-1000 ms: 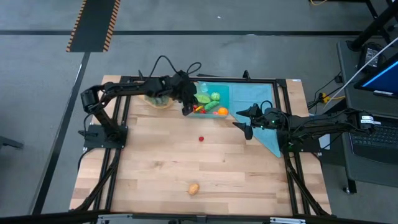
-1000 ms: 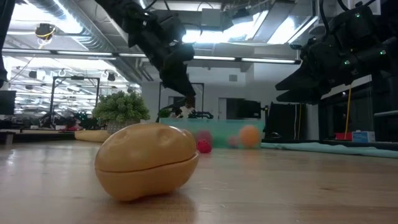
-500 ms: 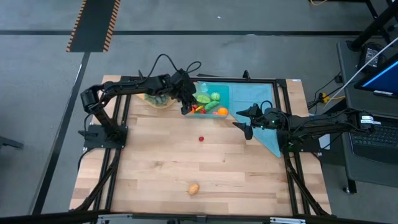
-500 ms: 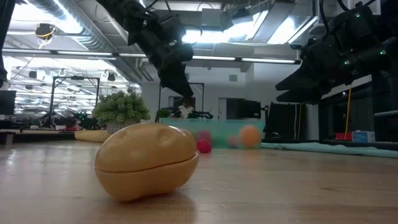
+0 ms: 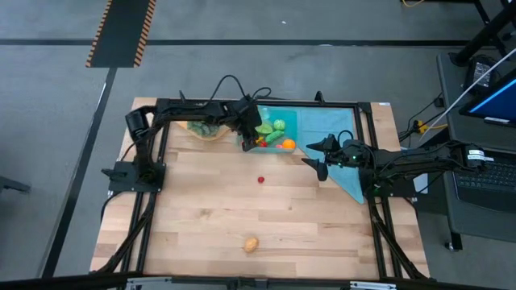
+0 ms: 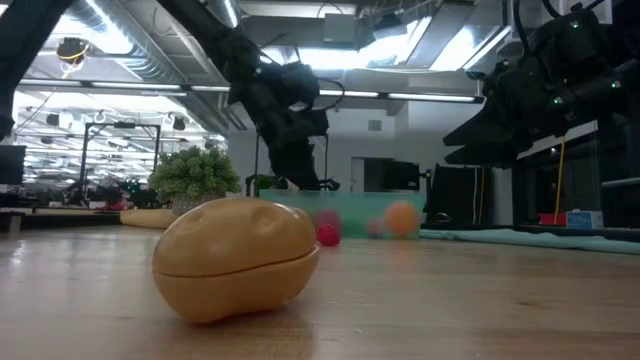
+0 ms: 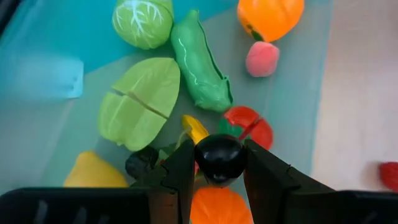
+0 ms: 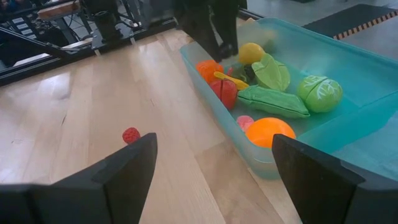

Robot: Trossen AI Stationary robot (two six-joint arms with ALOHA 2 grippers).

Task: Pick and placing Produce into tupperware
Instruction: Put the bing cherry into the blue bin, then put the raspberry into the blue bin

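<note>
The tupperware (image 5: 271,115) sits at the table's far edge and holds several toy pieces: a cabbage (image 7: 143,22), a pea pod (image 7: 199,65), a leaf (image 7: 140,102), an orange (image 7: 270,15) and a tomato (image 7: 252,124). My left gripper (image 5: 247,140) is over its near left corner, shut on a small dark round piece (image 7: 219,158). A red berry (image 5: 260,180) and a tan potato (image 5: 251,243) lie on the wood. My right gripper (image 5: 314,159) hangs open, right of the container, touching nothing. My left gripper pinches the dark round piece (image 7: 219,155) between its two fingers (image 7: 180,177), one on each side. The fingers come from above, pointing down into the container. The piece is just over the tomato and an orange piece (image 7: 219,208); whether it touches them I cannot tell.
A teal cloth (image 5: 347,181) lies under and right of the container. A bushy green plant in a wooden dish (image 5: 205,127) stands left of it, under the left arm. The potato (image 6: 235,258) is near the table's near edge. Bare wood spreads between the berry and the potato.
The left arm has moved, and its gripper has come down, with hardly any sideways shift, over the container's near left corner. In the low view it has sunk lower. The right arm and the loose pieces have stayed still.
</note>
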